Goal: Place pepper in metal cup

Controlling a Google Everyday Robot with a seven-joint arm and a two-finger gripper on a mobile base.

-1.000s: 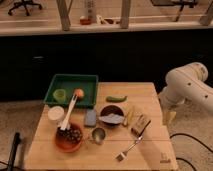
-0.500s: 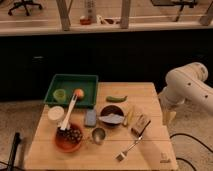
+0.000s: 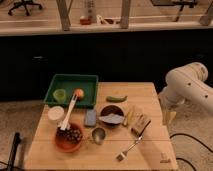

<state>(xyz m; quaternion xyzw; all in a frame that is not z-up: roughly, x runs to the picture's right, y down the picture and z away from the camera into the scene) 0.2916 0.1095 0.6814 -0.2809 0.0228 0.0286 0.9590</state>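
Fork [image 3: 127, 149] lies nearest on table [image 3: 155, 145]. Just behind it, to the left, stands metal cup [image 3: 98, 134]: upright, mouth up, looks empty, btwn reddish bowl [image 3: 69, 138] of dark bits and dark bowl [image 3: 112, 116]. Right behind the cup is blue sponge [image 3: 90, 118]; beside the dark bowl is pale yellow item [image 3: 129, 116]. Further back lies pepper [image 3: 116, 98], flat on bare wood, apart from the dark bowl, just right of green tray [image 3: 70, 82]. My gripper [image 3: 168, 117] hangs at the table's right edge, pointing down, well apart from both pepper & cup. Whether it's open or closed I can't tell.

Step in hand, as I judge it: reach for pepper, nothing picked up yet. To do it well, come in from above and line jaws across its short width, abt mid-length. It's slim and curved, so prob. pivots or rolls if pinched at an end. Go low w/o scraping wood. Then lift clear over the dark bowl on the way to the cup. Cup is small w/ crowded neighbours, so lower pepper end-first, centred over rim.

Vs half a sec and a sec ago: no change I can see. Arm [image 3: 187, 86] in same pose; pepper, cup & the rest in same spots.
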